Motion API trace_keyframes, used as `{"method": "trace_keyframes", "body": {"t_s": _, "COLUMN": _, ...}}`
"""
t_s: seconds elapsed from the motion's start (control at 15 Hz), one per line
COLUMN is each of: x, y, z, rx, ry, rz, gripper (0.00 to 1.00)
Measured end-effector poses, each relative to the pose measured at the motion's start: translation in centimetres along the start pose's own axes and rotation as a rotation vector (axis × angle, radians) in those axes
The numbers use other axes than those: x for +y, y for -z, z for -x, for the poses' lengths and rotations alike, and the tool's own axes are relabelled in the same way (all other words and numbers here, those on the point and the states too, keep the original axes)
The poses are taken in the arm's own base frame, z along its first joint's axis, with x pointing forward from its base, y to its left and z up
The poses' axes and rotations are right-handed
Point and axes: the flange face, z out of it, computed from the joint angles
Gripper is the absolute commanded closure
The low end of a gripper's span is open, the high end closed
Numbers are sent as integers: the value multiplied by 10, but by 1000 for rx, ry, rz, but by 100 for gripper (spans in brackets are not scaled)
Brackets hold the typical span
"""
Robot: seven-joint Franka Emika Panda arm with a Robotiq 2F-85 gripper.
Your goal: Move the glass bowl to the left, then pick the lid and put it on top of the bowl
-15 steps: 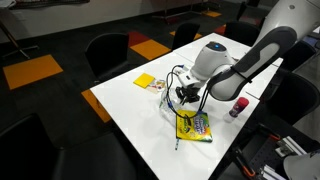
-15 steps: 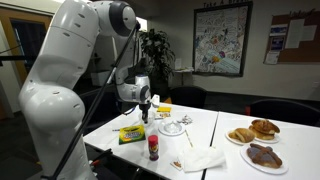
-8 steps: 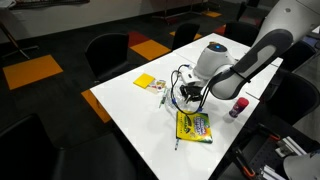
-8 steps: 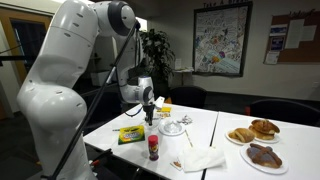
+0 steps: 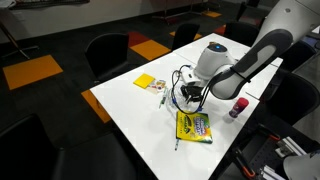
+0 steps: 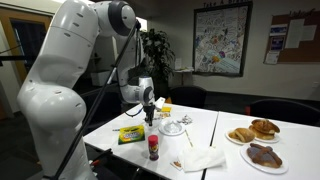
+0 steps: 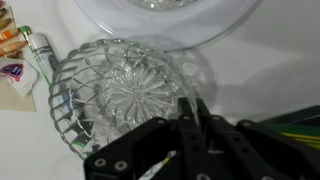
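In the wrist view a white plate with a clear glass piece on it lies at the top edge. Just below it sits the glass bowl, a smaller round piece of clear ribbed glass on the white table. My gripper (image 7: 190, 110) is low over the bowl's right edge, and its two fingers are closed on the bowl's rim. In an exterior view the gripper (image 6: 151, 117) is down at the table, just left of the white plate. In an exterior view the gripper (image 5: 188, 97) hides the glassware.
A crayon box (image 5: 193, 126) lies close to the gripper and also shows in an exterior view (image 6: 130, 134). A yellow sticky-note pad (image 5: 146, 81), a red-capped bottle (image 6: 153, 148), a white napkin (image 6: 200, 158) and plates of pastries (image 6: 255, 130) share the table. Chairs surround it.
The gripper shifted slightly toward the white plate between one second ago and half a second ago. Since then nothing has visibly moved.
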Motion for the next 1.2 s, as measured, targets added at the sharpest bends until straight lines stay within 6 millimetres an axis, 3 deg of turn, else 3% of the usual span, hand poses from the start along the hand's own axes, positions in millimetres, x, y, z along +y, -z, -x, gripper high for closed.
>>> {"method": "trace_keyframes", "body": {"t_s": 0.07, "x": 0, "y": -1, "z": -2, "rx": 6, "ry": 1, "rz": -1, "gripper": 98}}
{"method": "trace_keyframes", "body": {"t_s": 0.13, "x": 0, "y": -2, "z": -3, "rx": 12, "ry": 1, "rz": 1, "gripper": 66}}
{"method": "trace_keyframes", "body": {"t_s": 0.2, "x": 0, "y": -2, "z": -4, "rx": 17, "ry": 1, "rz": 2, "gripper": 65}}
{"method": "trace_keyframes", "body": {"t_s": 0.33, "x": 1, "y": -2, "z": -6, "rx": 26, "ry": -1, "rz": 4, "gripper": 53}}
{"method": "trace_keyframes", "body": {"t_s": 0.6, "x": 4, "y": 2, "z": -8, "rx": 40, "ry": 1, "rz": 19, "gripper": 23}}
{"method": "trace_keyframes", "body": {"t_s": 0.8, "x": 12, "y": 17, "z": -8, "rx": 35, "ry": 10, "rz": 52, "gripper": 3}}
{"method": "trace_keyframes", "body": {"t_s": 1.0, "x": 20, "y": 40, "z": -6, "rx": 19, "ry": 8, "rz": 90, "gripper": 0}}
{"method": "trace_keyframes", "body": {"t_s": 1.2, "x": 21, "y": 61, "z": 15, "rx": 1, "ry": -44, "rz": 114, "gripper": 0}}
